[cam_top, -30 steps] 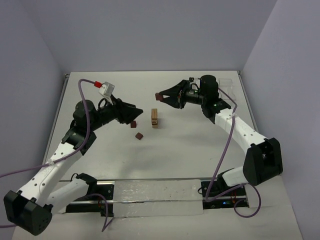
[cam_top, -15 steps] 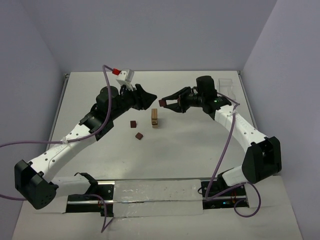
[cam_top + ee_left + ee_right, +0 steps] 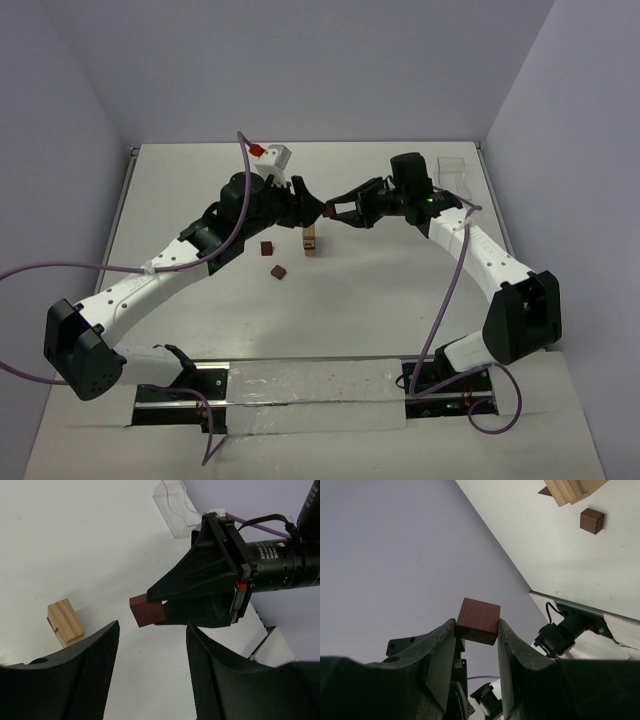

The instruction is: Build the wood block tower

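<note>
The left gripper (image 3: 152, 652) fills the bottom of the view, its two black textured fingers (image 3: 95, 675) standing apart with nothing between them. Just beyond their tips, the right gripper (image 3: 156, 609) reaches in from the right, pinching a dark reddish-brown cube (image 3: 146, 611) above the white tabletop (image 3: 75, 540). The tan tower (image 3: 65, 622) stands on the tabletop to the left. A clear plastic tray (image 3: 176, 507) sits by the tabletop's edge, beside the wall.

Robot lab test cell — bare white table (image 3: 390, 295), plain lilac walls (image 3: 300, 70)
</note>
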Robot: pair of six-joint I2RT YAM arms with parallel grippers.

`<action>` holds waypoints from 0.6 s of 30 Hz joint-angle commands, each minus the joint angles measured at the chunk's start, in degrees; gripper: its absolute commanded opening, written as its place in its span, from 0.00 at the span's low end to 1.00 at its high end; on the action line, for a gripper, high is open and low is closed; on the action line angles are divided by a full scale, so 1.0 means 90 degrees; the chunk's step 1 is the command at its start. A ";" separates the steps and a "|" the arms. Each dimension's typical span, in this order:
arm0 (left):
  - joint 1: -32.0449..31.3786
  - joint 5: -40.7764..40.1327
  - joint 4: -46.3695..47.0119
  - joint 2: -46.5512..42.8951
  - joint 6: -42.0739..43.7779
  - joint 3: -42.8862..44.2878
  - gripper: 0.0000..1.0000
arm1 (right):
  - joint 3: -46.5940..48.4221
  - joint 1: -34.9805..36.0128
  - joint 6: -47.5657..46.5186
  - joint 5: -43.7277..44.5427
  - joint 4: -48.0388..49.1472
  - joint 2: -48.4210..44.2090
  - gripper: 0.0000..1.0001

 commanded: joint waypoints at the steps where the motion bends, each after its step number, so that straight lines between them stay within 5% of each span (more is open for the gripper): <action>1: -0.0084 -0.0080 -0.0106 0.0148 -0.0147 0.0381 0.63 | 0.0325 0.0030 0.0017 0.0030 0.0050 0.0082 0.00; 18: -0.0092 0.0000 -0.0205 0.0617 -0.0481 0.0526 0.63 | 0.0446 0.0123 -0.0123 0.0137 -0.0078 0.0092 0.00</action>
